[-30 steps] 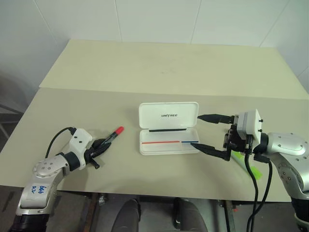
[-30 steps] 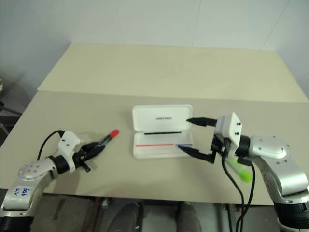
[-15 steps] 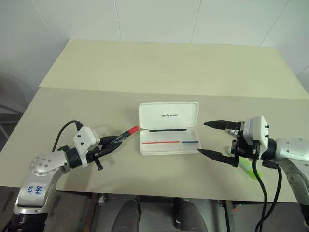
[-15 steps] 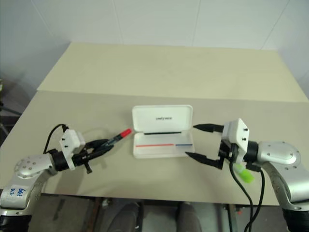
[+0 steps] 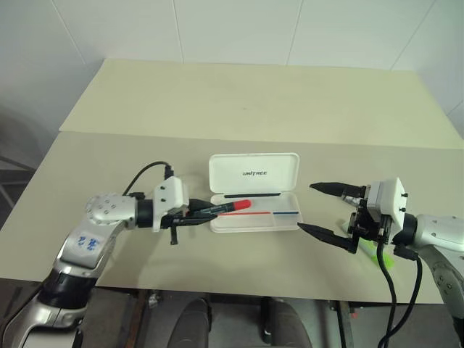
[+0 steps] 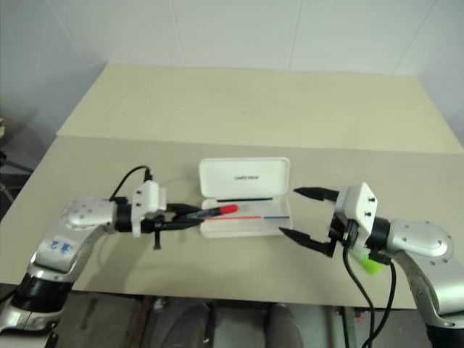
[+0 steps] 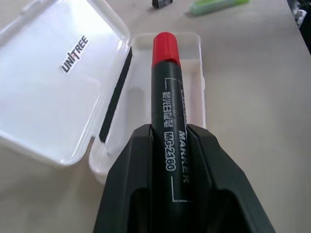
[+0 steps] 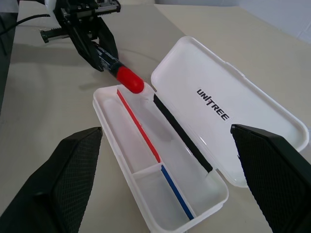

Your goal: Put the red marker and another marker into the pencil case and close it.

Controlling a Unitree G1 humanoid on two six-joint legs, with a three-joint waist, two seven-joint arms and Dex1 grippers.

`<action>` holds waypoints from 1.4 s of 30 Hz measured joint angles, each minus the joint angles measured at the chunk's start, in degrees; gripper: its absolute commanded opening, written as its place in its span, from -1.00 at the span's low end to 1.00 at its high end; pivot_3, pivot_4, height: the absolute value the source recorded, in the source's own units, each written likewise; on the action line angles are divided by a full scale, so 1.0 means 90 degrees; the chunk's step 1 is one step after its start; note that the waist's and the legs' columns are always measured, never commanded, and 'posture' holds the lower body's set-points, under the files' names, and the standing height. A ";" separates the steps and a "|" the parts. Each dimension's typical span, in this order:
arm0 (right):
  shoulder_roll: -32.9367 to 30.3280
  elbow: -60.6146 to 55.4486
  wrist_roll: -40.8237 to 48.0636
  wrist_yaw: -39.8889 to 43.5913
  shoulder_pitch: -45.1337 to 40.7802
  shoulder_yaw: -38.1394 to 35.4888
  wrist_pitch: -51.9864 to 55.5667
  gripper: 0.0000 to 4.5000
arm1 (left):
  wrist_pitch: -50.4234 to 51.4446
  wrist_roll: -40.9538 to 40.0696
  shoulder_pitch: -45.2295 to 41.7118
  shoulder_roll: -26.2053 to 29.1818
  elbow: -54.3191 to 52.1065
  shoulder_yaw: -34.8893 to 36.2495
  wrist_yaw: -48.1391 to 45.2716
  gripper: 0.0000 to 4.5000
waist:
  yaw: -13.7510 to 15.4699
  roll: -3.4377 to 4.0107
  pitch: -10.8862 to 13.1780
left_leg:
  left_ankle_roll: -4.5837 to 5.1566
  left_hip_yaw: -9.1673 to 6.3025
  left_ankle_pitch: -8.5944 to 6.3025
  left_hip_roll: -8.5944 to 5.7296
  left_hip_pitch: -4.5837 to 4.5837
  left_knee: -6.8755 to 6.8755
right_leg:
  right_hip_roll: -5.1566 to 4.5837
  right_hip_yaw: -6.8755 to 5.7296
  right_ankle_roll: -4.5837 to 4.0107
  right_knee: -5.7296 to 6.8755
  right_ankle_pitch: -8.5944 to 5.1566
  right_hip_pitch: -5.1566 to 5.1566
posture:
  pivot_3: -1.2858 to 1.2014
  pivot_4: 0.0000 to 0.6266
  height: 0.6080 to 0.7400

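The pencil case [image 5: 253, 174] is white, its lid printed with dark "UNITREE" lettering and edged inside by a black strip. Along the tray run a red line [image 8: 138, 127] on the left and a shorter blue line [image 8: 176, 191] on the right. The red marker [image 7: 166, 126] has a black barrel with white print and a bright red cap. The other marker [image 5: 382, 254], at the near right, is lime green. The table [image 5: 239, 94] is pale beige. Both the left gripper [image 5: 190, 215] and the right gripper [image 5: 314, 209] have black fingers on white housings.
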 measured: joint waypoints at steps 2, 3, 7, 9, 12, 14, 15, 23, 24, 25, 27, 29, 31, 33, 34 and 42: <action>0.0026 -0.0100 0.0000 -0.0087 0.0120 -0.0093 0.0001 1.00 | -0.0007 0.0155 -0.0330 -0.0149 0.0336 -0.0188 -0.0001 -0.71 | -0.0002 0.0000 0.0000 | 0.0001 0.0001 -0.0001 0.0000 0.0000 0.0000 | 0.0000 0.0001 0.0000 -0.0002 0.0000 0.0000 | 0.03 -0.52 1.00; 0.0037 -0.0172 0.0000 -0.0151 0.0192 -0.0113 0.0004 1.00 | -0.0030 0.0242 -0.0499 -0.0240 0.0529 -0.0287 -0.0001 -0.71 | 0.0007 0.0000 0.0000 | 0.0001 -0.0001 -0.0001 0.0000 -0.0001 -0.0001 | 0.0000 0.0000 0.0001 -0.0002 0.0000 0.0000 | 0.03 -0.52 1.00; 0.0071 -0.0423 0.0001 -0.0361 0.0414 -0.0220 0.0009 1.00 | -0.0188 0.0560 -0.0939 -0.0642 0.1172 -0.0548 0.0055 -0.71 | 0.0008 0.0000 0.0000 | 0.0004 -0.0001 -0.0002 0.0000 -0.0004 -0.0001 | 0.0000 0.0000 0.0005 -0.0006 0.0002 0.0000 | 0.03 -0.52 1.00; 0.0093 -0.0503 0.0001 -0.0458 0.0485 -0.0276 0.0011 1.00 | -0.0238 0.0656 -0.1011 -0.0869 0.1317 -0.0653 0.0127 -0.71 | 0.0008 -0.0001 0.0000 | 0.0006 -0.0001 -0.0004 0.0000 -0.0005 0.0000 | 0.0000 0.0000 0.0006 -0.0006 0.0002 0.0000 | 0.03 -0.52 1.00; 0.0106 -0.0625 0.0001 -0.0594 0.0533 -0.0317 0.0018 1.00 | -0.0280 0.0807 -0.1090 -0.1139 0.1339 -0.0830 0.0152 -0.71 | 0.0005 -0.0001 0.0000 | 0.0007 -0.0001 -0.0004 -0.0001 -0.0005 0.0000 | 0.0000 0.0001 0.0008 -0.0005 0.0003 0.0000 | 0.03 -0.52 1.00; 0.0119 -0.0696 0.0003 -0.0651 0.0553 -0.0318 0.0020 1.00 | -0.0287 0.0872 -0.1121 -0.1208 0.1338 -0.0937 0.0154 -0.71 | 0.0000 -0.0001 0.0000 | 0.0007 -0.0001 -0.0005 -0.0001 -0.0003 0.0000 | 0.0000 0.0001 0.0008 -0.0003 0.0003 0.0000 | 0.03 -0.52 1.00; 0.0121 -0.0707 0.0003 -0.0684 0.0571 -0.0318 0.0022 1.00 | -0.0287 0.0910 -0.1121 -0.1226 0.1338 -0.0969 0.0154 -0.71 | 0.0000 -0.0001 0.0001 | 0.0007 -0.0001 -0.0005 -0.0001 -0.0003 0.0001 | 0.0000 0.0001 0.0008 -0.0003 0.0003 0.0000 | 0.03 -0.52 1.00; 0.0126 -0.0771 0.0014 -0.0791 0.0643 -0.0318 0.0043 1.00 | -0.0286 0.1092 -0.1120 -0.1242 0.1342 -0.1025 0.0217 -0.71 | 0.0006 -0.0001 0.0001 | 0.0008 -0.0001 -0.0005 -0.0001 -0.0005 0.0004 | 0.0000 0.0001 0.0008 -0.0005 0.0003 0.0000 | 0.03 -0.52 1.00; 0.0126 -0.0773 0.0016 -0.0800 0.0648 -0.0318 0.0045 1.00 | -0.0309 0.1121 -0.1120 -0.1243 0.1356 -0.1022 0.0273 -0.71 | 0.0006 -0.0001 0.0001 | 0.0008 -0.0001 -0.0005 -0.0001 -0.0005 0.0004 | 0.0000 0.0001 0.0008 -0.0004 0.0003 0.0000 | 0.03 -0.52 1.00; 0.0126 -0.0775 0.0022 -0.0808 0.0648 -0.0318 0.0047 1.00 | -0.0325 0.1148 -0.1121 -0.1244 0.1391 -0.1008 0.0315 -0.71 | 0.0006 -0.0001 0.0000 | 0.0008 -0.0001 -0.0005 -0.0001 -0.0005 0.0004 | 0.0000 0.0001 0.0008 -0.0005 0.0003 0.0000 | 0.03 -0.52 1.00; 0.0126 -0.0779 0.0041 -0.0819 0.0648 -0.0318 0.0054 1.00 | -0.0329 0.1177 -0.1121 -0.1245 0.1506 -0.0984 0.0365 -0.71 | 0.0004 -0.0001 0.0001 | 0.0008 -0.0001 -0.0005 -0.0001 -0.0005 0.0004 | 0.0000 0.0001 0.0008 -0.0004 0.0003 0.0000 | 0.03 -0.52 1.00; 0.0125 -0.0782 0.0050 -0.0821 0.0645 -0.0318 0.0068 1.00 | -0.0349 0.1196 -0.1121 -0.1246 0.1538 -0.0984 0.0367 -0.71 | 0.0006 -0.0001 0.0001 | 0.0008 -0.0002 -0.0005 -0.0001 -0.0005 0.0005 | 0.0000 0.0001 0.0008 -0.0004 0.0003 0.0000 | 0.03 -0.52 1.00; 0.0125 -0.0797 0.0057 -0.0825 0.0636 -0.0318 0.0095 1.00 | -0.0376 0.1210 -0.1121 -0.1253 0.1539 -0.0984 0.0369 -0.38 | 0.0007 -0.0001 0.0001 | 0.0008 -0.0001 -0.0005 -0.0001 -0.0005 0.0005 | 0.0000 0.0001 0.0008 -0.0004 0.0003 0.0000 | 0.03 -0.52 1.00; 0.0125 -0.0817 0.0065 -0.0830 0.0621 -0.0318 0.0142 1.00 | -0.0429 0.1218 -0.1121 -0.1308 0.1540 -0.0984 0.0375 -0.10 | 0.0008 -0.0001 0.0001 | 0.0008 -0.0002 -0.0005 -0.0001 -0.0005 0.0004 | 0.0000 0.0001 0.0008 -0.0004 0.0003 0.0000 | 0.03 -0.52 1.00; 0.0125 -0.0824 0.0070 -0.0832 0.0605 -0.0318 0.0150 1.00 | -0.0434 0.1218 -0.1120 -0.1349 0.1540 -0.0984 0.0375 0.03 | 0.0009 -0.0001 0.0001 | 0.0008 -0.0001 -0.0005 -0.0001 -0.0005 0.0005 | 0.0000 0.0001 0.0008 -0.0004 0.0003 0.0000 | 0.03 -0.52 1.00; 0.0125 -0.0878 0.0076 -0.0838 0.0479 -0.0316 0.0183 1.00 | -0.0429 0.1196 -0.1109 -0.1418 0.1464 -0.0995 0.0240 0.98 | 0.0007 -0.0001 0.0001 | 0.0008 -0.0001 -0.0005 -0.0001 -0.0005 0.0005 | 0.0000 0.0001 0.0008 -0.0003 0.0003 0.0000 | 0.03 -0.52 1.00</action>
